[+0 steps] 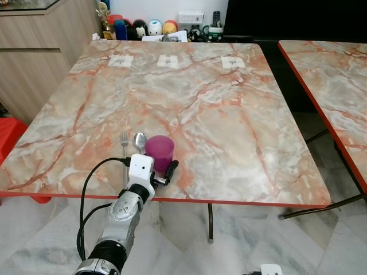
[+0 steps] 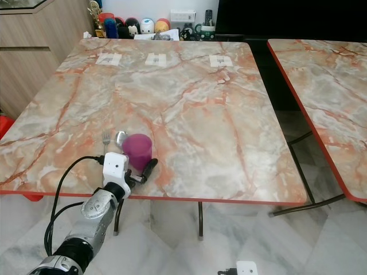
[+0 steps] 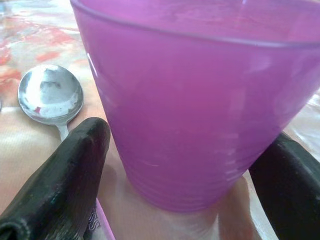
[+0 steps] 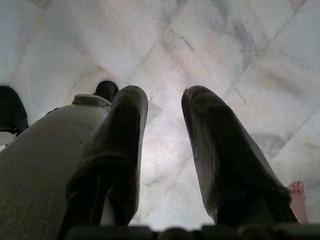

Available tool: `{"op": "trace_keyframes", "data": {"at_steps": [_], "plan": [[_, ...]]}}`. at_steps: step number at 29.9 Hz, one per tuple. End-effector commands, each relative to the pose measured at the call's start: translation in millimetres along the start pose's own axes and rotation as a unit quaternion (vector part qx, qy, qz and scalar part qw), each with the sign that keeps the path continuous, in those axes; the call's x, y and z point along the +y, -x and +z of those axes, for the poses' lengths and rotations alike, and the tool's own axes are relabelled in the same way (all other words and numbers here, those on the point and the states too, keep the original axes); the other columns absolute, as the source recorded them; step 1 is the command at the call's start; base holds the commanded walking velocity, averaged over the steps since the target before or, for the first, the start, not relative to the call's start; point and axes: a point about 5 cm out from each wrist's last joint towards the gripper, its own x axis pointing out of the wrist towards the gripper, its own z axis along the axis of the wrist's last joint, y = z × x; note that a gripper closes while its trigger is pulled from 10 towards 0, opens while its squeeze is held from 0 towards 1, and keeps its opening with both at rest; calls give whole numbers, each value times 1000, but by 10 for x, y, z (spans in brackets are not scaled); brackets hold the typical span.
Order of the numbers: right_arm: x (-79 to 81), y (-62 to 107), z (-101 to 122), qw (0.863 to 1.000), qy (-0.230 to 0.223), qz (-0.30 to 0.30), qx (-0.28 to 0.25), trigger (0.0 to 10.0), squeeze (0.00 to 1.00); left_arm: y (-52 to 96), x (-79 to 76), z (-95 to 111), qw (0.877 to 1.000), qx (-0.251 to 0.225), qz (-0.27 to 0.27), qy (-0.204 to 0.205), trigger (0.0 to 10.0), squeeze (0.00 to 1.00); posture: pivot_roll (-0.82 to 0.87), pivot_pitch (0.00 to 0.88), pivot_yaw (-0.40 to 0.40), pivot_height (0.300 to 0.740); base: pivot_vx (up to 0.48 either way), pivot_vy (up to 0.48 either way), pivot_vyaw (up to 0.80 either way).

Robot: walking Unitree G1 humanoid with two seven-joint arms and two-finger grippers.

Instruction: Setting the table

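we see the left gripper (image 1: pixel 162 169) with fingers spread around the purple cup (image 1: pixel 159 153) near the marble table's (image 1: pixel 229 126) near edge; spoon (image 1: pixel 140 140) and fork (image 1: pixel 124 139) lie just left. the right gripper (image 4: pixel 165 150) hangs open over the floor.

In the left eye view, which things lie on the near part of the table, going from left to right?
fork → spoon → purple cup, which stands between the fingers of the left gripper.
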Motion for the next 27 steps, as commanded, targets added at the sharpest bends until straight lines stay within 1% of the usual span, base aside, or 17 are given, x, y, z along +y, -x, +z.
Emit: {"op": "trace_keyframes", "data": {"at_steps": [1, 15, 27], "plan": [[-35, 11, -62, 1000, -5, -7, 8, 10000, 0, 4, 9, -21, 1000, 3, 6, 0, 0, 0, -44, 162, -17, 740, 0, 0, 0], [-34, 9, -55, 1000, -2, -7, 8, 10000, 0, -9, 23, -1, 1000, -6, 12, -2, 0, 0, -37, 159, -17, 740, 0, 0, 0], [-31, 8, -51, 1000, -3, -8, 7, 10000, 0, -36, 2, 34, 1000, -12, 5, -19, 0, 0, -33, 155, -18, 740, 0, 0, 0]]}}
